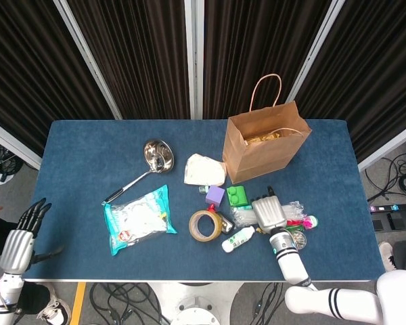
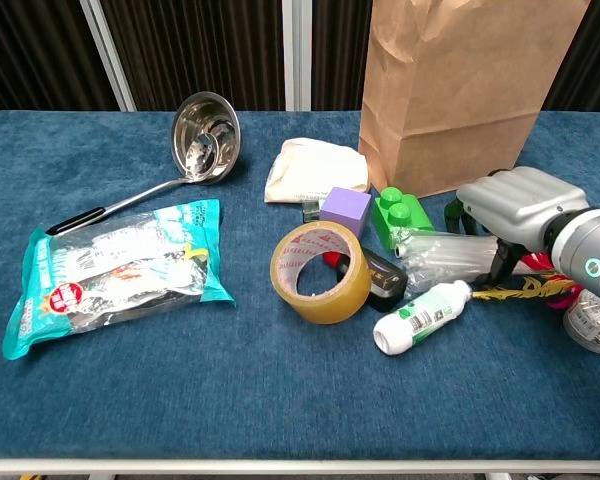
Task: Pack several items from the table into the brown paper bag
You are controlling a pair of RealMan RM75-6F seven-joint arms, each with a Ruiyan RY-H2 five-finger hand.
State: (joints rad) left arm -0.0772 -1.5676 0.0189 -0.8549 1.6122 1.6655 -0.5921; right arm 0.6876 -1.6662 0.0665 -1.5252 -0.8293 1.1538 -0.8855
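left hand (image 1: 17,245): off the table's left edge, fingers spread, holding nothing
right hand (image 2: 517,205): palm down over the clear packet (image 2: 446,249), ready to lift; whether its fingers have closed, I cannot tell
paper bag (image 1: 262,144): upright behind, mouth open

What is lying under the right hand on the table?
The right hand is over a clear plastic packet, whose left end shows beside the green block. Colourful feathers stick out below the hand. Whether the fingers grip the packet is hidden.
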